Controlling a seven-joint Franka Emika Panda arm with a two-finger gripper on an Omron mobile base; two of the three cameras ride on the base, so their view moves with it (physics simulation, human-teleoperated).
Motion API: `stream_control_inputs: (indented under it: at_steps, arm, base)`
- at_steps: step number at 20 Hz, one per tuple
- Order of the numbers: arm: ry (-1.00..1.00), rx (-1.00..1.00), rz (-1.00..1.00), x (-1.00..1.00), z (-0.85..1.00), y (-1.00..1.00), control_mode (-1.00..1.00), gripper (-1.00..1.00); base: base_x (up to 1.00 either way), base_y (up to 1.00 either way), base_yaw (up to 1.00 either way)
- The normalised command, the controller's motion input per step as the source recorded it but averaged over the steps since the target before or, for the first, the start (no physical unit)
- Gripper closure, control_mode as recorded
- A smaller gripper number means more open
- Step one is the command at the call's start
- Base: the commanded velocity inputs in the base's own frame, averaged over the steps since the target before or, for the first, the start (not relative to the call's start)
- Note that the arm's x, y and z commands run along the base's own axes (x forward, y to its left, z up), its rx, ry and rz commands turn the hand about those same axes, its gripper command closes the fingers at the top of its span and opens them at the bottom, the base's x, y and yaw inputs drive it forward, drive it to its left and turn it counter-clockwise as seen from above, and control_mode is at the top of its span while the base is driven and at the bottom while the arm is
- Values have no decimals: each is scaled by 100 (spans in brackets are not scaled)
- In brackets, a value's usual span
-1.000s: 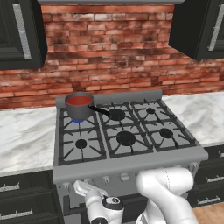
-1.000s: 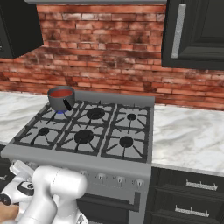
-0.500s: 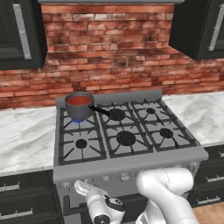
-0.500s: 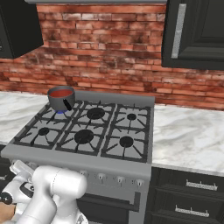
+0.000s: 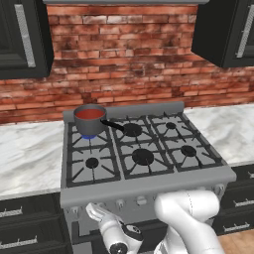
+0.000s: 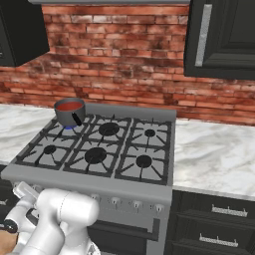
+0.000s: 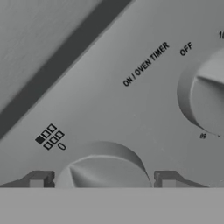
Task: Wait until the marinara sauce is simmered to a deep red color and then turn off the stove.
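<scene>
Brick wall behind stove [image 5: 144,158] — marinara sauce [image 5: 89,114] back-left, pan handle [image 5: 113,125] pointing right.

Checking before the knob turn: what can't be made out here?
- Hand view: end effector fingertips straddle a knob; contact hidden by the bottom edge.
- Hand view: second knob cut off at right.
- Base views: stove front knobs too small to read.
- Flame under saucepan: only a blue glimpse.

The fingers [image 7: 40,179] flank a round knob [image 7: 103,168] on the stove [image 5: 149,186] front panel, bare panel either side. A second knob [image 7: 205,94] stands near, up and right. Above the grates, the saucepan [image 5: 90,119] blocks the back-left burner; other burners stand open.
</scene>
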Motion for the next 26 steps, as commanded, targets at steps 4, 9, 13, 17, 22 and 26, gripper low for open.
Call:
stream_control_inputs:
  at_steps: [4,9,13,17,22,26]
  arm:
    - [-6,39,-32,-11,-11,0,-100,100]
    - [-3,41,-32,-21,-6,0,-100,100]
    - [-2,43,-26,-31,0,-9,-100,100]
    - [0,36,-7,-52,0,-6,-100,100]
    - [0,21,0,-62,0,-3,-100,100]
    - [0,16,0,-52,0,-12,-100,100]
  base:
    - [0,0,0]
    - [0,0,0]
    - [0,0,0]
    - [0,0,0]
    - [0,0,0]
    - [0,0,0]
